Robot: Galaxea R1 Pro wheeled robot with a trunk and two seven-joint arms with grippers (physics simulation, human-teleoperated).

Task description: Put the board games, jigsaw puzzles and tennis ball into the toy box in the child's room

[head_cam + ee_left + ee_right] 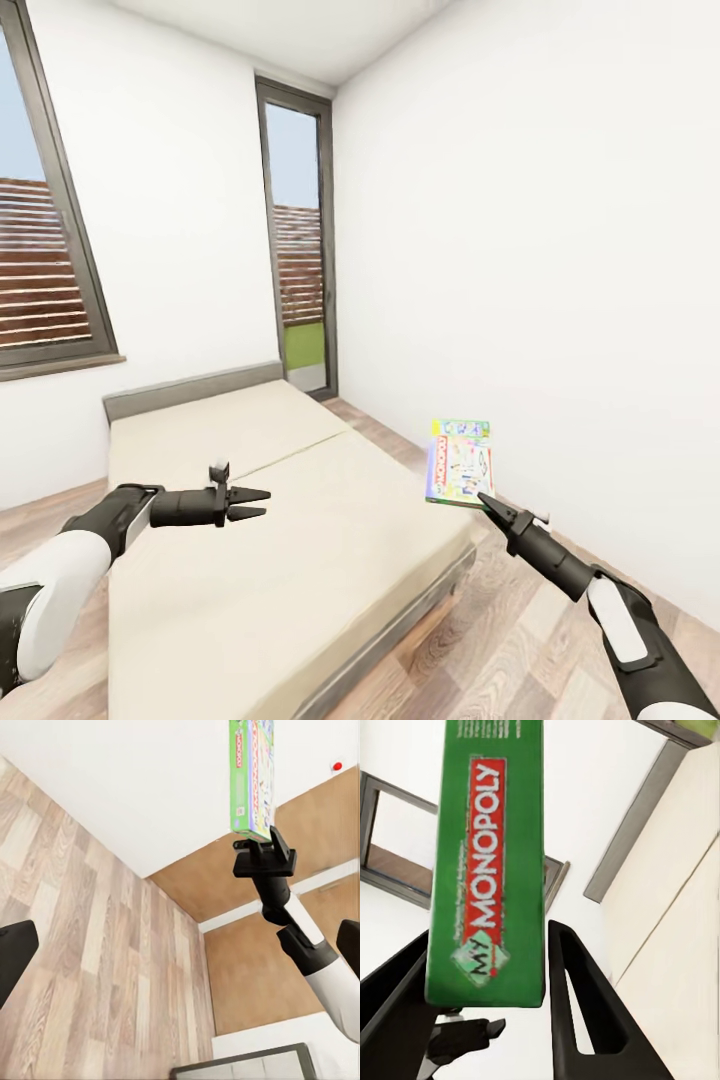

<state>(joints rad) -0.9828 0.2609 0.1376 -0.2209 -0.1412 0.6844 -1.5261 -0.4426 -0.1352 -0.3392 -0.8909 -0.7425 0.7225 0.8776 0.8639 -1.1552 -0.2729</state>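
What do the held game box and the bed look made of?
Board game in the right hand: looks like printed cardboard, slightly glossy, with crisp flat edges and a green "Monopoly" spine. Bed: matte cream fabric with a seam across it, on a grey frame of unclear material.

Plain white walls [520, 220] and ceiling; pale wood-plank floor [500, 610]. Two dark-grey-framed windows: a wide one [40, 250] and a tall narrow one [298, 240], both showing brown slatted fencing, blue sky, even daylight.
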